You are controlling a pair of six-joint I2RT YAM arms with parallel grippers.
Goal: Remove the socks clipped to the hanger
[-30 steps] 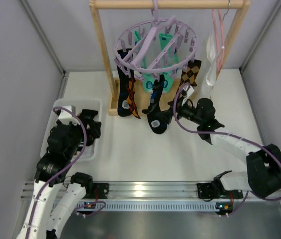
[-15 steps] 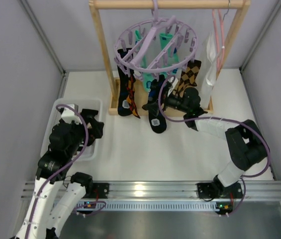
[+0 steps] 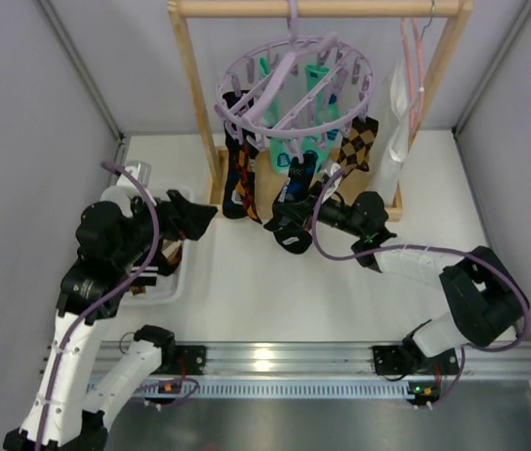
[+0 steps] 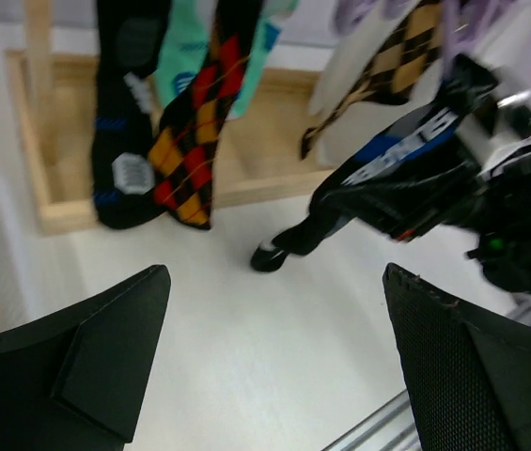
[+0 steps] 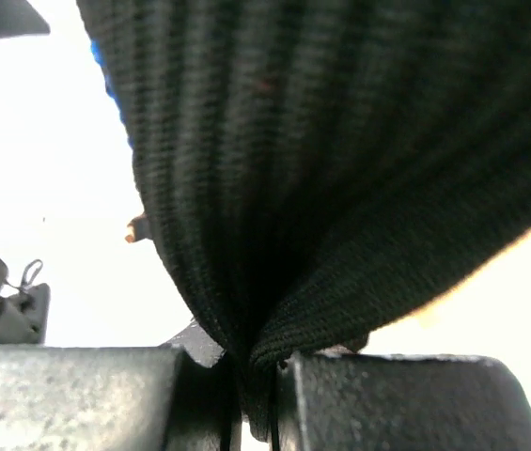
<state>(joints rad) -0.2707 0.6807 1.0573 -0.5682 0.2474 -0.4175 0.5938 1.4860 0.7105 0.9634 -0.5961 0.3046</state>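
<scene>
The lavender ring hanger (image 3: pixel 293 89) hangs from the wooden rack's bar. Clipped to it are a black sock with orange-red pattern (image 3: pixel 242 183), a teal sock (image 3: pixel 308 141), a brown-black check sock (image 3: pixel 357 141) and a black-blue sock (image 3: pixel 295 193). My right gripper (image 3: pixel 288 218) is shut on the lower part of the black-blue sock; its wrist view fills with black knit (image 5: pixel 340 141) pinched between the jaws (image 5: pixel 256 395). My left gripper (image 3: pixel 195 216) is open and holds nothing, left of the rack's base. Its wrist view shows the patterned sock (image 4: pixel 195 141) and the held sock (image 4: pixel 387 178) ahead of the gripper (image 4: pixel 279 348).
A wooden rack post (image 3: pixel 190 94) stands left of the hanger, with its base frame (image 4: pixel 246 178) on the table. A thin pink wire hanger (image 3: pixel 413 75) and a white cloth (image 3: pixel 398 127) hang at the right. A white tray (image 3: pixel 173 282) lies under my left arm.
My right gripper moved left to the black-blue sock and shut on it. My left arm lifted off the tray and swung right toward the rack, still open.
</scene>
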